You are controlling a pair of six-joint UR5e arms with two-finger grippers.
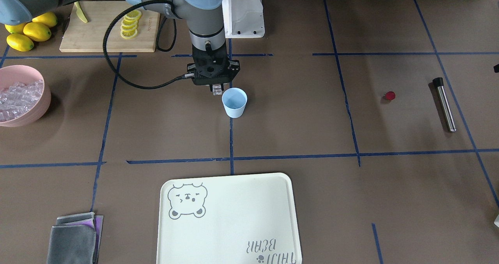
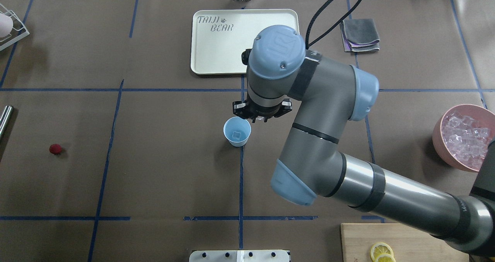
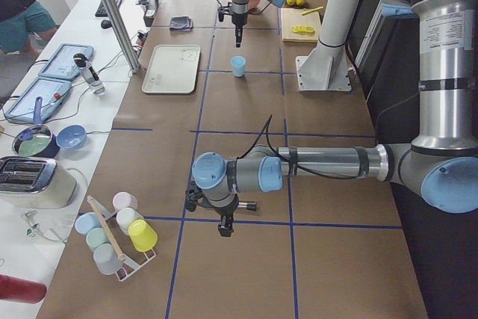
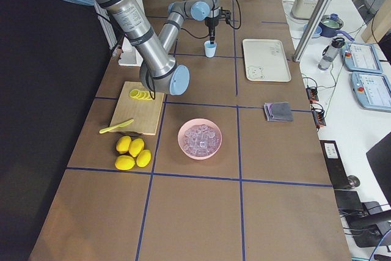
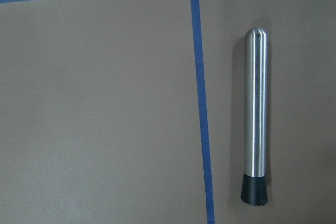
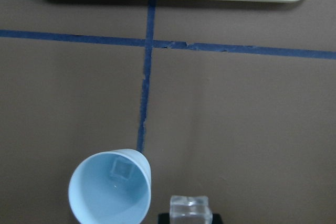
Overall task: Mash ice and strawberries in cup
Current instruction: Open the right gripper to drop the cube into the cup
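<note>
The pale-blue cup (image 1: 234,102) stands upright at the table's middle, with one ice cube (image 6: 122,169) on its bottom. My right gripper (image 1: 216,89) is shut on another clear ice cube (image 6: 189,207). It holds the cube just above and beside the cup's rim (image 6: 110,192), not over the mouth. The red strawberry (image 1: 389,96) lies alone on the mat far to the robot's left, also in the overhead view (image 2: 55,149). My left gripper (image 3: 224,225) shows only in the exterior left view, so I cannot tell if it is open or shut.
A pink bowl (image 1: 39,108) full of ice stands at the robot's far right. A steel muddler (image 5: 255,114) lies near the strawberry. A cream tray (image 1: 226,217), a grey cloth (image 1: 74,238), a cutting board (image 1: 93,30) with lemon slices and several lemons (image 1: 31,32) are around.
</note>
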